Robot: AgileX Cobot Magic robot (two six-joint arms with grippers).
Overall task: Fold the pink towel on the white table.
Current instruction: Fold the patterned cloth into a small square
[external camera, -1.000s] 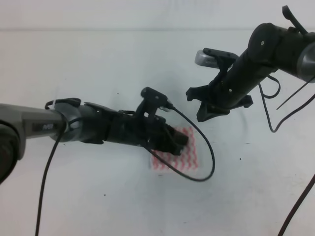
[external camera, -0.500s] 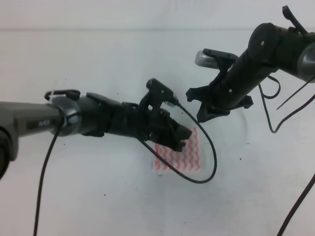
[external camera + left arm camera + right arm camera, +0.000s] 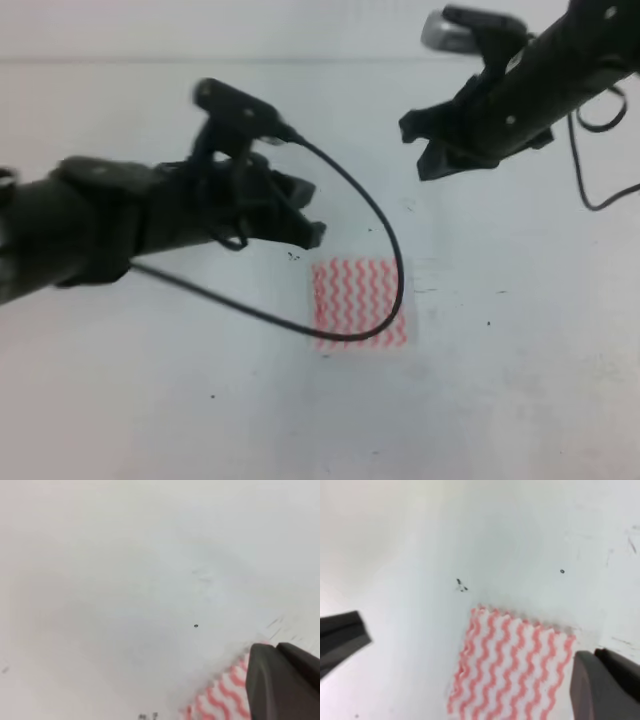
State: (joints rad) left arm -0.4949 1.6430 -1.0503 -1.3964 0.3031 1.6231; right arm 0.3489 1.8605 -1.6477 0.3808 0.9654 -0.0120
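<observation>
no readable text, labels, or numbers

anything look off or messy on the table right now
Nothing stands out. The pink-and-white zigzag striped towel lies flat as a small neat rectangle on the plain white table, its edges fairly square. Both end effectors are lifted clear of it. Only the left arm's black cable loops over the cloth in the high view.

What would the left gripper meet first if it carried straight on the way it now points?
Probably the white table, near the pink towel's upper left corner. The left gripper points down and to the right, above and left of the cloth; nothing else shows in that line. Depth is unclear, so it might touch the towel's edge.
</observation>
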